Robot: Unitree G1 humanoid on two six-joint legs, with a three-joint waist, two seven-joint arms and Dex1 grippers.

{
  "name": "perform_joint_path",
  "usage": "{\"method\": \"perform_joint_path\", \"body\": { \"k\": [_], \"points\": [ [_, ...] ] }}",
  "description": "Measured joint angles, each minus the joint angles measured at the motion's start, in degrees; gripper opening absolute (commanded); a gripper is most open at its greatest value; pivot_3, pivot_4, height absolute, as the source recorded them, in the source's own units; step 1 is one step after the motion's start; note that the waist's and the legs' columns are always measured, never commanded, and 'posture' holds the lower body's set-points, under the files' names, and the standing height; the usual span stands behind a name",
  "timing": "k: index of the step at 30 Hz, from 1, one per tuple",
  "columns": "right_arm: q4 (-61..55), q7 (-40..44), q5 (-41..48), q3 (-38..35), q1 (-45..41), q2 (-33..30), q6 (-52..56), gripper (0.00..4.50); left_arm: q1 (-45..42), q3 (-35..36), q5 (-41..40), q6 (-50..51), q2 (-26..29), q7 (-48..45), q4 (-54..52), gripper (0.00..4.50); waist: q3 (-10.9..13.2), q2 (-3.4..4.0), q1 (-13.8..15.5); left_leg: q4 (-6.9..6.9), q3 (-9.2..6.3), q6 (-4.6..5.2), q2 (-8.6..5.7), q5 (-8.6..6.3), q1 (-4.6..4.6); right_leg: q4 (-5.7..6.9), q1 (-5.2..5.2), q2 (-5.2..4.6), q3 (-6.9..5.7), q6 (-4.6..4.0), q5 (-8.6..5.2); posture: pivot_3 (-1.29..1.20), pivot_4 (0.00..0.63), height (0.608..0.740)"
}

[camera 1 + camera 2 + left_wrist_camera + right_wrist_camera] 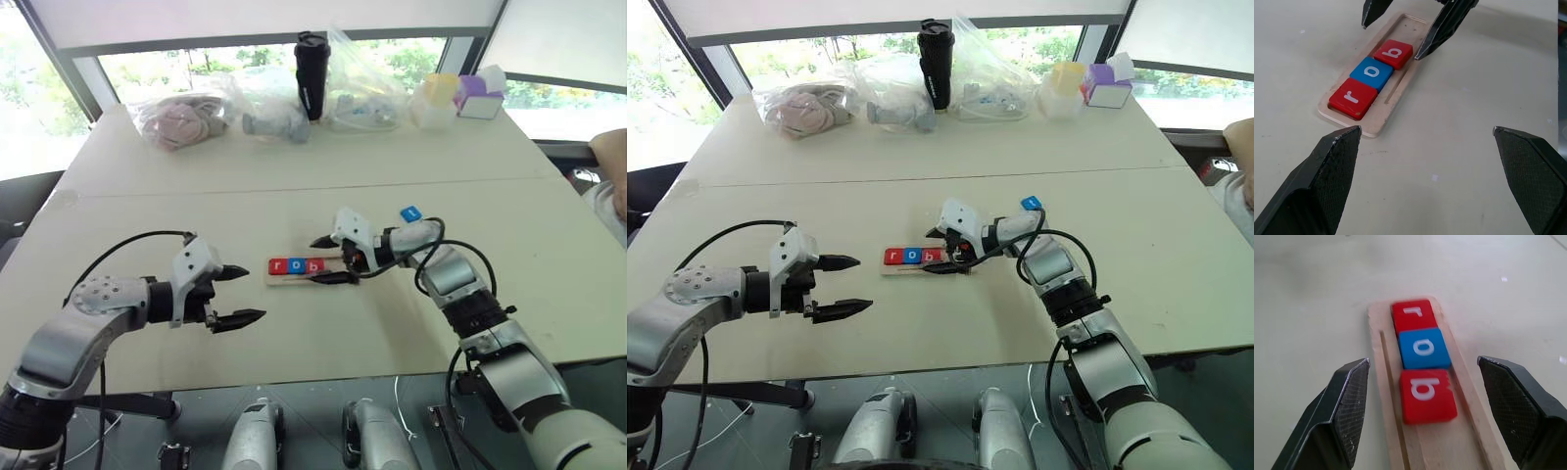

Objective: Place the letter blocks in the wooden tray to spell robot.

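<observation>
The wooden tray [282, 279] lies at mid-table. Three letter blocks sit in its left part: red "r" [277, 265], blue "o" [295, 265] and red "b" [313, 265]. My right gripper [321, 260] hovers open over the tray's right part. Its fingers [1347, 396] stand on either side of the "b" block [1427, 395] without touching it. Another blue letter block [410, 213] lies on the table behind my right forearm. My left gripper [251, 294] is open and empty, left of the tray and a little nearer me. It points at the tray's left end [1347, 122].
Along the table's far side stand plastic bags [181, 117], a black tumbler [312, 73], a yellow container [438, 96] and a purple-and-white box [478, 98]. A person's arm [612, 157] shows at the right edge. Bare tabletop [157, 211] surrounds the tray.
</observation>
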Motion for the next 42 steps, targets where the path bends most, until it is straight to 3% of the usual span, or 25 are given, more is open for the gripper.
{"method": "perform_joint_path", "body": {
  "k": [19, 25, 35, 39, 42],
  "points": [
    [8.88, -2.99, -3.01, 0.36, -2.57, 2.24, -6.95, 3.64, 0.01, -0.06, 0.12, -0.04, -0.72, 0.23, -0.01, 4.5, 0.0, 0.0, -0.89, -0.01, 0.01, 0.0, 0.0, 0.0, 0.01, 0.01, 0.0, 0.01, 0.06, 0.07, 0.04, 0.0, 0.15, 0.74],
    [-2.06, -0.8, 1.8, -3.74, -1.43, -0.03, -2.95, 3.64, 0.25, -0.07, 0.22, -0.21, -0.72, 0.22, 0.02, 4.5, 0.0, 0.0, -0.72, -0.01, 0.02, 0.0, 0.0, 0.0, 0.01, 0.01, 0.01, 0.0, 0.07, 0.07, 0.04, 0.0, 0.15, 0.74],
    [-19.79, -6.95, 4.04, -18.14, 9.9, -18.52, 4.31, 3.64, 0.39, 0.29, 0.12, -0.62, -0.38, -0.71, 0.32, 4.5, 0.0, 0.0, -0.48, -0.01, 0.08, -0.01, -0.02, -0.01, 0.01, -0.04, -0.01, -0.03, 0.12, -0.1, -0.07, 0.0, 0.15, 0.74],
    [-27.96, -13.94, 7.1, -25.31, 15.69, -19.08, 18.24, 3.64, -0.86, 0.71, -0.38, -0.58, -0.95, -0.8, 0.54, 4.5, -0.01, -0.02, -0.85, -0.02, 0.11, 0.0, 0.02, -0.01, 0.12, 0.02, 0.0, 0.0, 0.19, -0.1, -0.05, 0.0, 0.15, 0.74],
    [-33.19, -19.03, 8.29, -25.96, 19.5, -16.36, 25.79, 3.64, -1.86, 1.0, -1.45, -0.37, -2.31, -0.63, 0.57, 4.5, -0.01, -0.02, -0.88, -0.03, 0.11, 0.0, 0.03, -0.01, 0.2, 0.05, 0.03, 0.03, 0.21, -0.12, -0.04, 0.0, 0.15, 0.74]
  ]
}}
